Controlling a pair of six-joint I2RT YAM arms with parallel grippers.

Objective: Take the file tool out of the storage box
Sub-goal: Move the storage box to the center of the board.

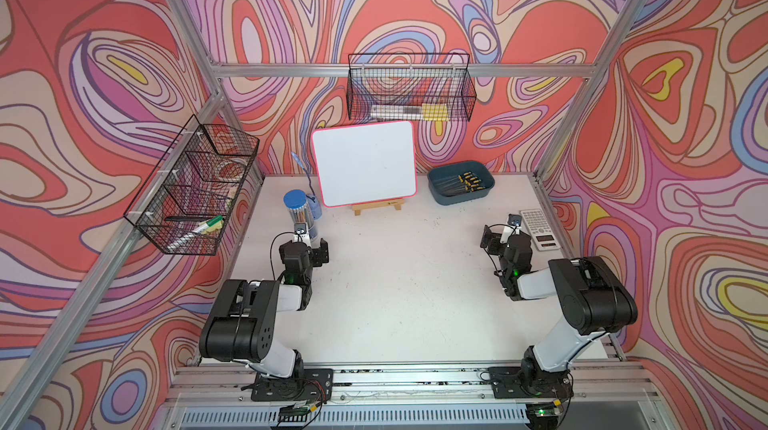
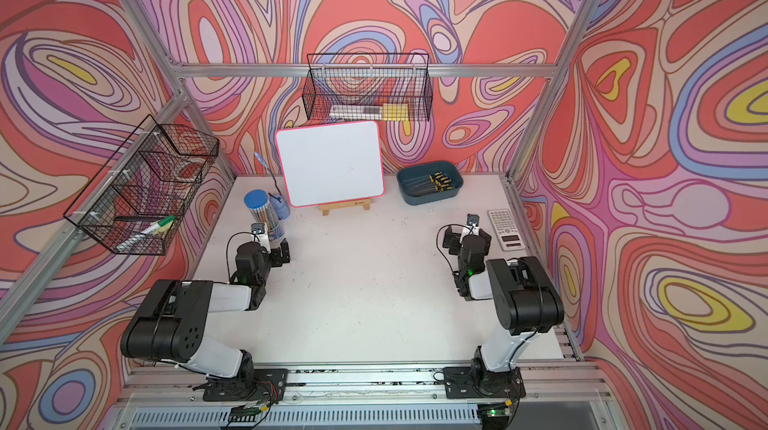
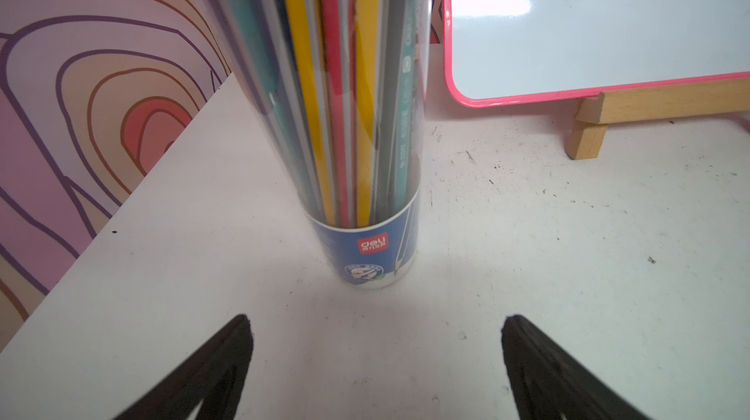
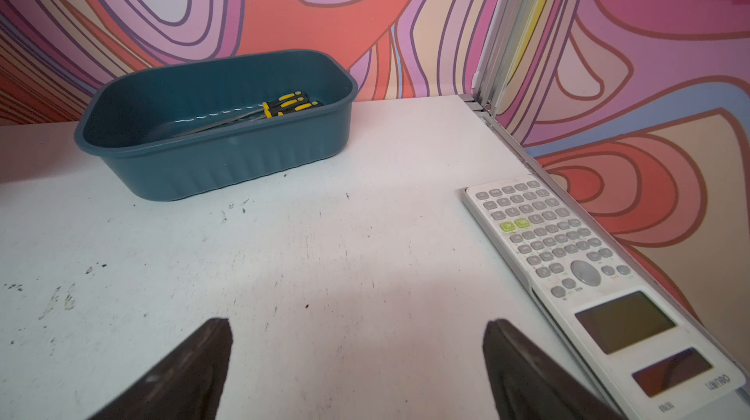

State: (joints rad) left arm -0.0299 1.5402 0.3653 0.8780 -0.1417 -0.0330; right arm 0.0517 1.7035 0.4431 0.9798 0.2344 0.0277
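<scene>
1. Right gripper: the jaws are spread wide and hold nothing. Only bare table shows in the gap.
2. Left gripper: the jaws are likewise spread wide and empty. A clear pencil tube stands upright just ahead of them, and a whiteboard stands farther ahead, off to one finger's side.
3. Storage box: it sits on the table ahead of the right jaws and apart from them. It is offset toward the finger that is away from the calculator, which lies just beside the other finger.
4. File tools: several lie bunched on the floor of the storage box. Their black-and-yellow handles are at the calculator-side end of the bunch. The thin metal shafts run toward the opposite end of the box.
5. Long axis: the file tools lie along the length of the box. This is roughly parallel to the line joining the two right fingertips, not across it. Judgement: pinching one handle across its width calls for a wrist turn before the descent.
6. Nearer arm: in both top views the storage box is much nearer the right jaws than the left jaws, with the whiteboard standing between the left jaws and the box. Judgement: the right arm is the one to reach.
7. Judgement on access: the box wall facing the right jaws screens the file tools, so the jaws must enter from above the rim.
8. Judgement on risk: the handles lie touching, so closing on one may catch its neighbour.
</scene>
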